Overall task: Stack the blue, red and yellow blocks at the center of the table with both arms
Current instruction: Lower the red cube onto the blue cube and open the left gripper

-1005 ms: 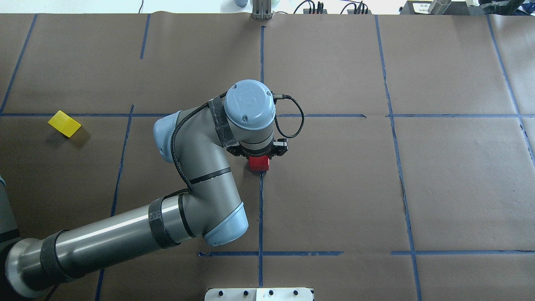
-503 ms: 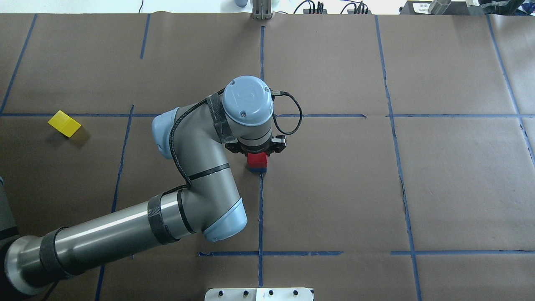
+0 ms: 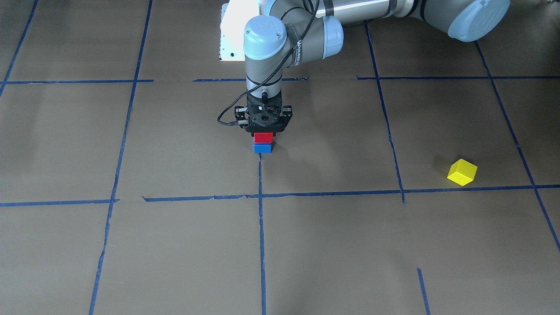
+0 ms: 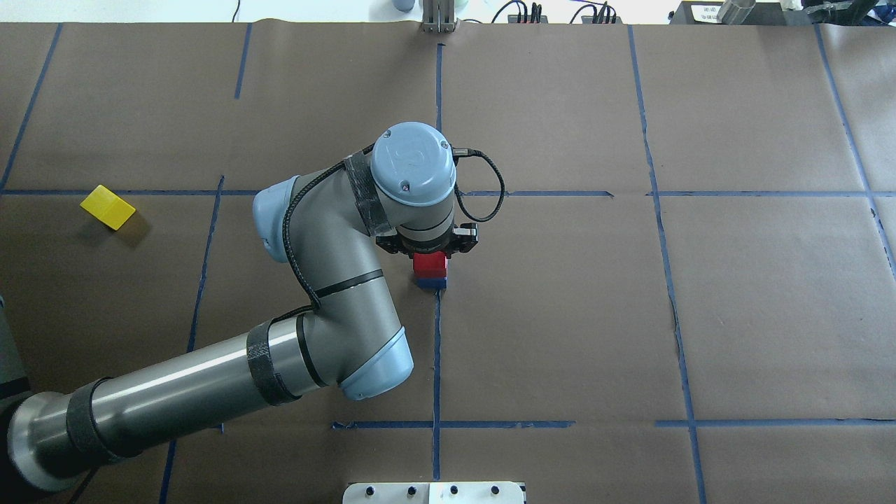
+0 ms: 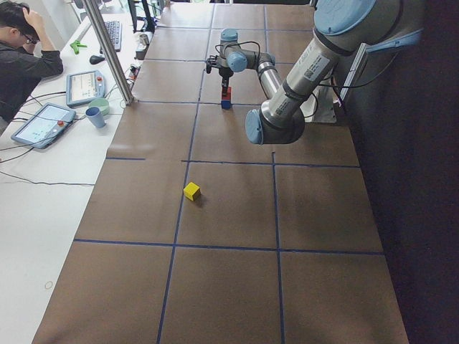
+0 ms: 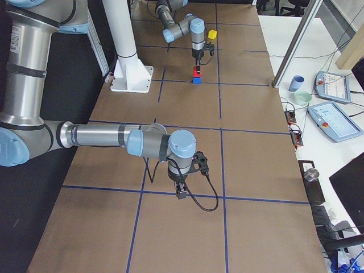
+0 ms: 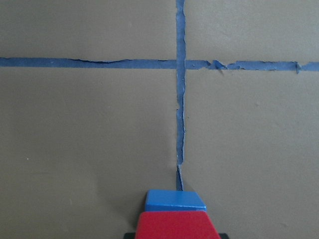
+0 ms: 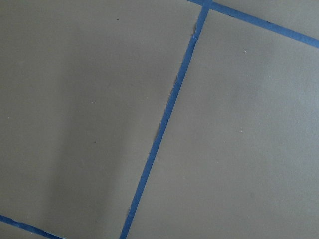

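Jaws of the left gripper [image 3: 263, 133] appear, in the front-facing view, to be clamped on the red block [image 3: 263, 137], though the gripper body hides most of the fingers. The red block is held just above the blue block [image 3: 263, 148], which rests on the worktop [image 3: 350, 245] at the end of a blue tape line [image 3: 261, 175], near the centre. The yellow block [image 3: 462, 172] lies well apart, on the robot's left side.

Overhead, the left arm [image 4: 336, 280] covers part of the pair; red shows above a blue sliver.

From the left wrist, red fills the bottom edge with blue just beyond it.

In the exterior right view the right gripper [image 6: 181, 192] hangs low over the worktop, well apart from the blocks. I cannot tell whether its jaws are wide or narrow.
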